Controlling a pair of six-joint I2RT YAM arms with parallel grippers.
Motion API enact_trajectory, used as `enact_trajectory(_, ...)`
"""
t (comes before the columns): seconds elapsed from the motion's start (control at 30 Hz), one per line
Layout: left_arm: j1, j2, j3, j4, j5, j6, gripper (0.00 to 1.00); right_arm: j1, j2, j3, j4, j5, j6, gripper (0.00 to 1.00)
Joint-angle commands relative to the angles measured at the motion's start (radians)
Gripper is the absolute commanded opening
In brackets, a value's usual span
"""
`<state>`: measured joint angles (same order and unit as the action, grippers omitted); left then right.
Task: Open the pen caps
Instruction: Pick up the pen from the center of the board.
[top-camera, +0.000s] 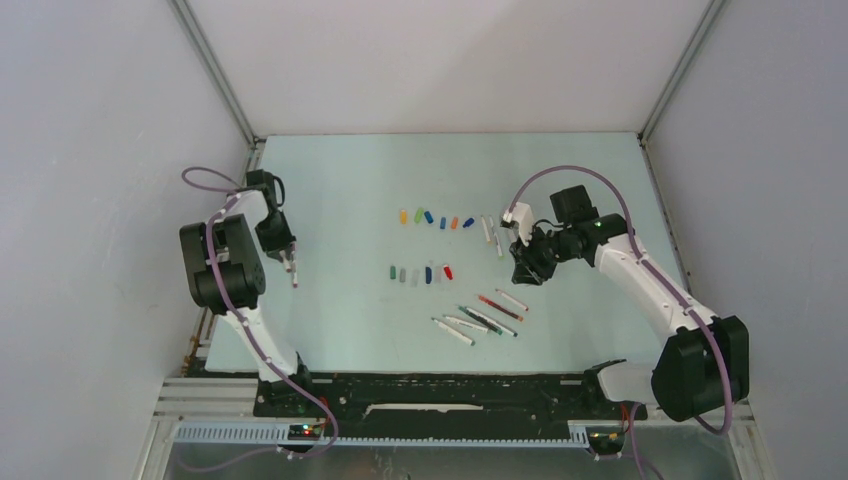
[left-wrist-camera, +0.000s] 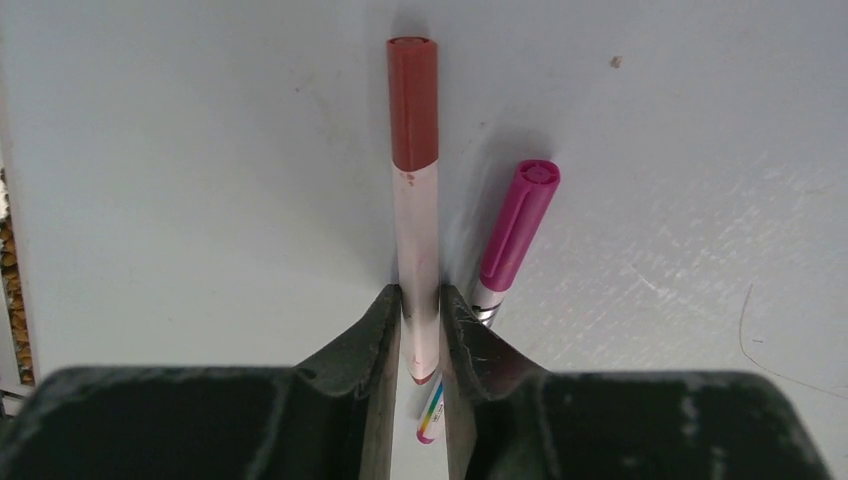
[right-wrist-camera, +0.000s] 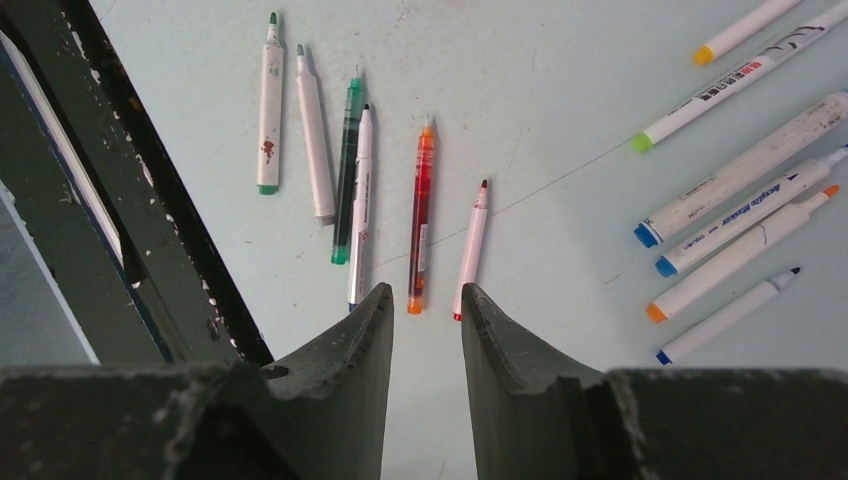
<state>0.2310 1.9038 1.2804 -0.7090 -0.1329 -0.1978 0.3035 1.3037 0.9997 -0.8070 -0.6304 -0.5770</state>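
Middle of the table (top-camera: 330, 180), there's our marker: the lower row of pen caps (top-camera: 418, 273). Just behind it, farther from the arm bases, runs the upper row of pen caps (top-camera: 436, 219). In front and to the right lies a cluster of uncapped pens (top-camera: 480, 318). Off to the right hangs the right gripper (top-camera: 521, 272), with a few more pens (top-camera: 492, 232) behind it. Well to the left is the left gripper (top-camera: 289, 258), a capped pen (left-wrist-camera: 414, 200) between its fingers and a second capped pen (left-wrist-camera: 515, 240) just beside it.

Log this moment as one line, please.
left fingers: shut on brown-capped pen, cap on | right fingers: open, empty, near uncapped pens | magenta-capped pen: lying alongside
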Motion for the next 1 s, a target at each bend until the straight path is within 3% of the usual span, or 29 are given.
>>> enact_trajectory(0.0,-0.01,0.014,-0.012,-0.004,0.022,-0.026,0.24,-0.006,-0.029,0.036,-0.007,-0.022,-0.014,0.34)
enact_trajectory(0.13,-0.01,0.015,-0.009,-0.003,0.027,-0.022,0.21,-0.006,-0.029,0.036,-0.008,-0.022,-0.016,0.34)
enact_trajectory(0.27,-0.01,-0.025,-0.021,0.009,0.013,-0.023,0.01,-0.008,-0.03,0.037,-0.009,-0.025,-0.017,0.34)
enact_trajectory(0.63,-0.01,-0.262,-0.111,0.07,-0.012,-0.05,0.0,-0.01,-0.03,0.036,-0.015,-0.045,-0.021,0.34)
enact_trajectory(0.77,-0.01,-0.359,-0.16,0.088,0.067,-0.05,0.0,-0.009,-0.032,0.037,-0.017,-0.059,-0.024,0.34)
enact_trajectory(0.97,-0.033,-0.558,-0.293,0.191,0.328,-0.092,0.0,-0.006,-0.042,0.037,-0.023,-0.098,-0.031,0.34)
